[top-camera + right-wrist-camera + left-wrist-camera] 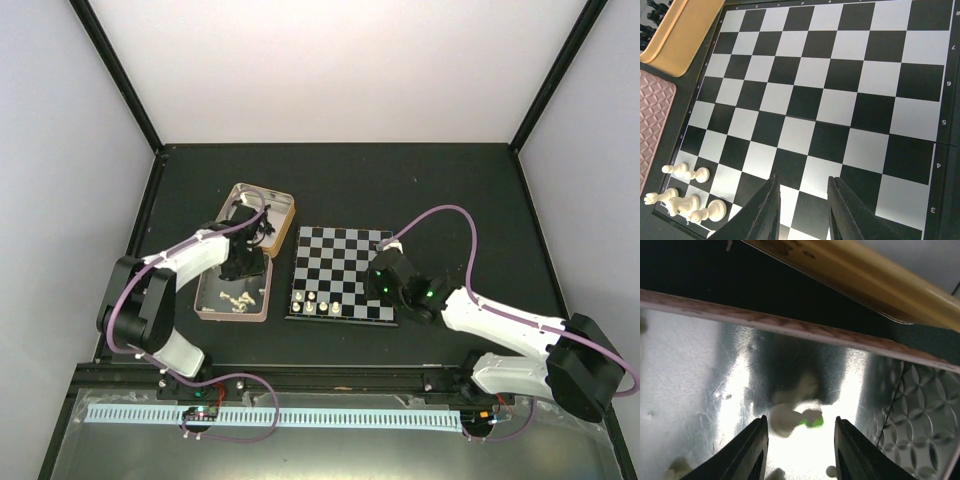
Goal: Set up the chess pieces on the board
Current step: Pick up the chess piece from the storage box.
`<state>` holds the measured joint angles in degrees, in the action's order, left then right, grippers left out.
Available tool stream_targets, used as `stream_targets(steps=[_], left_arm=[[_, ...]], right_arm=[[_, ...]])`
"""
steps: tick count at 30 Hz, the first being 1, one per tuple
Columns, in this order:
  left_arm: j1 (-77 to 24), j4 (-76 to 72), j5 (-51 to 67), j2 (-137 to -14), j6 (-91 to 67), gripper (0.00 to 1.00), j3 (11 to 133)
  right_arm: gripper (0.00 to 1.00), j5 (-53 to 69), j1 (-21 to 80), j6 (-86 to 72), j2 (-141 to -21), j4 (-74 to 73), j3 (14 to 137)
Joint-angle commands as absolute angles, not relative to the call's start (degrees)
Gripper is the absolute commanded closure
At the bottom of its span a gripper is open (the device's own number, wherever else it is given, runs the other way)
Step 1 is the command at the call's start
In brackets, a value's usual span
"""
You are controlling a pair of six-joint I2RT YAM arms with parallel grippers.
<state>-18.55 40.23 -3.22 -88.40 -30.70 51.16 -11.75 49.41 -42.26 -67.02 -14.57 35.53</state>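
The board (340, 262) lies mid-table, with several cream-white chess pieces (318, 300) standing along its near edge. In the right wrist view they show at the board's (840, 75) lower left corner (687, 172). My right gripper (802, 179) hangs open over the board's near squares (381, 283), with nothing between its fingers. My left gripper (243, 268) reaches down into the pink-rimmed tin (232, 312). Its jaws stand apart (800, 421) around a cream piece with a green base (790, 420) lying on the shiny tin floor. Neither finger visibly presses on it. More cream pieces (240, 298) lie in that tin.
A gold-rimmed tin (284, 208) holding black pieces (652, 10) sits behind the pink one, left of the board. Its edge (865, 275) shows just beyond the pink rim (790, 327). Pale walls frame the black table (450, 190).
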Motion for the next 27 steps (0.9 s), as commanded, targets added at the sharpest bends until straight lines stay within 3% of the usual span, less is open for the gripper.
stream_targets(steps=[1, 8, 16, 24, 27], left_arm=[[-18.20, 39.47, -5.16, -91.02, -28.36, 0.61, 53.42], [-18.23, 39.17, -6.23, -92.98, -27.40, 0.59, 53.79], [-18.28, 39.44, -5.54, -93.16, -27.16, 0.75, 53.53], [-18.28, 41.01, -7.17, -91.17, -27.52, 0.77, 54.85], [-18.28, 41.59, -7.73, -91.27, -27.21, 0.71, 55.44]], right_arm=[[0.73, -13.92, 49.21, -41.23, -67.26, -14.55, 36.10], [0.73, -14.04, 49.18, -40.76, -67.86, -14.94, 36.78], [0.73, -13.79, 49.26, -40.53, -68.27, -14.94, 37.16], [0.73, -13.75, 49.22, -40.34, -68.15, -14.99, 37.13], [0.73, -13.74, 49.23, -40.36, -68.05, -14.88, 37.01]])
